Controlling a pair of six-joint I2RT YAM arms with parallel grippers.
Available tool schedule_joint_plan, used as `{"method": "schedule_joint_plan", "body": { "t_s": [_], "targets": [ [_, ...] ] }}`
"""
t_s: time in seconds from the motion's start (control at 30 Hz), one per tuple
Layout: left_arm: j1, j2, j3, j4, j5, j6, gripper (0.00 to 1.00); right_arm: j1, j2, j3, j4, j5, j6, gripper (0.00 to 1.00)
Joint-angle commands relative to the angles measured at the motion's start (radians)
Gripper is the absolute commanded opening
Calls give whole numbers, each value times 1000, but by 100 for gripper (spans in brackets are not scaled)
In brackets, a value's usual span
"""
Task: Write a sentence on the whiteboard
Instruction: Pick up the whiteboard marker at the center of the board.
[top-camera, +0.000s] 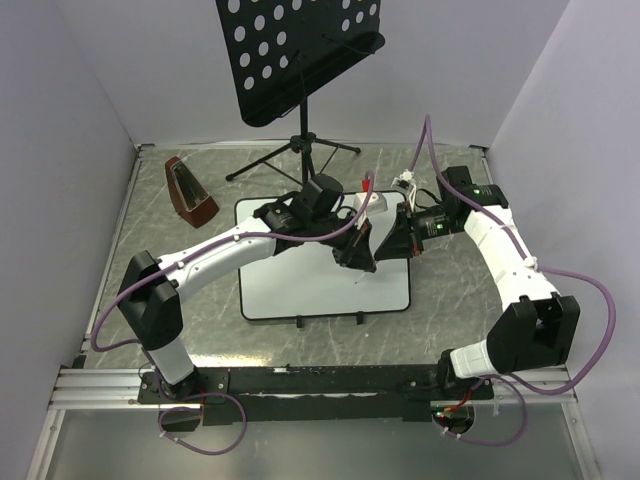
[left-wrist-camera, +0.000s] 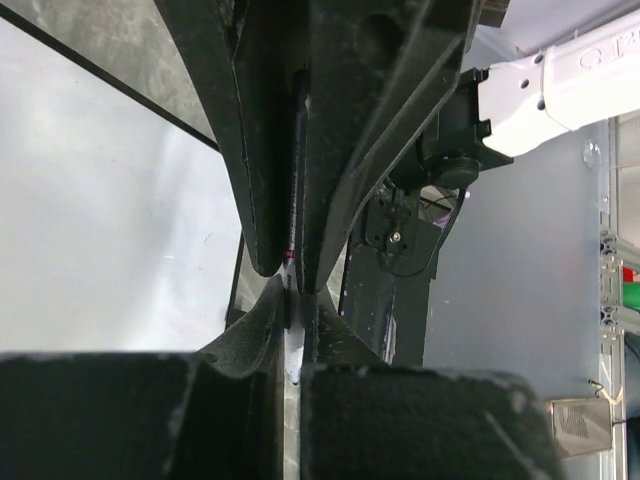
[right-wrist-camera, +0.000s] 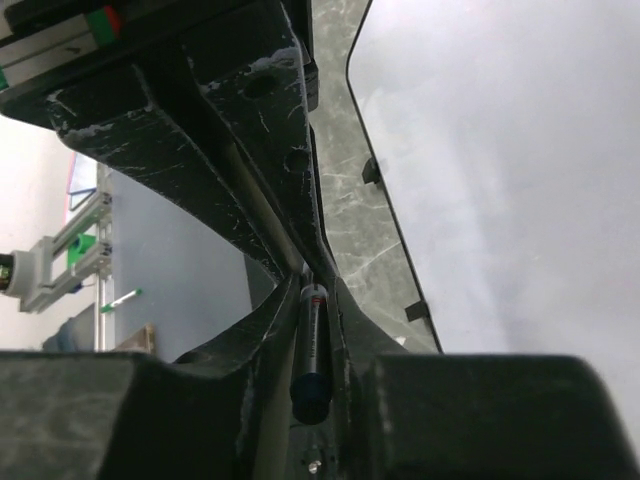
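**Both claws closed on one marker above the whiteboard**

The top view gives the layout. The whiteboard (top-camera: 300, 290) lies flat in the middle of the table (top-camera: 200, 310), its two black clips on the near long edge. The left gripper (top-camera: 357, 255) and the right gripper (top-camera: 398, 243) meet tip to tip over the board's right part. What they hold is too small to make out from there. That view alone also shows the black perforated music stand (top-camera: 300, 50) behind the board and a brown pyramid-shaped object (top-camera: 190, 190) off its far left corner.

The wrist views show the grasp. In the right wrist view a dark marker (right-wrist-camera: 312, 350) sits in the narrow slot between the right gripper's own fingers, and its barrel runs up between the left gripper's fingers opposite. The left wrist view shows the same line from the other end: a pale end of the marker is pinched between the left fingers and the dark barrel between the right ones. Both pairs of fingers are nearly closed on it.

The board appears to the left of the fingers in the left wrist view and to the right in the right wrist view. How high the claws hang above it I cannot tell
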Motion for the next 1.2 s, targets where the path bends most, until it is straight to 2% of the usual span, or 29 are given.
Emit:
{"method": "schedule_joint_plan", "body": {
  "t_s": [0.0,0.07,0.13,0.2,0.23,0.27,0.3,0.37,0.47,0.6,0.73,0.87,0.93,1.07,1.1,1.17],
  "targets": [
    [11,-40,33,6,9,21,1,23,13,29,-35,-48,-31,14],
    [14,-45,31,3,12,24,1,24,16,32,-52,-54,-42,5],
    [17,-48,31,-2,15,32,1,23,21,35,-67,-57,-54,2],
    [20,-53,31,-11,25,40,1,24,30,45,-89,-63,-79,10],
    [20,-56,36,-19,29,53,1,24,36,49,-100,-72,-89,18],
    [22,-53,41,-28,35,59,1,27,39,54,-122,-77,-100,33],
    [23,-53,44,-49,40,69,1,26,45,61,-129,-78,-111,38],
    [25,-53,54,-65,45,84,1,30,49,66,-129,-81,-114,45],
    [26,-48,64,-85,54,95,1,44,49,66,-115,-80,-103,44],
    [29,-40,68,-88,64,95,1,64,47,57,-98,-74,-83,39],
    [31,-31,74,-86,77,90,1,72,41,45,-74,-65,-62,27],
    [31,-37,71,-69,68,75,3,72,33,34,-52,-72,-39,2],
    [34,-60,50,-43,46,43,9,72,10,25,-3,-65,-10,0],
    [55,-163,-57,100,16,-31,32,66,-39,6,57,-55,59,0],
    [58,-184,-80,128,8,-64,46,63,-43,9,58,-58,61,0],
    [69,-258,-151,211,-24,-95,60,47,-56,20,66,-63,81,0]
  ]
}}
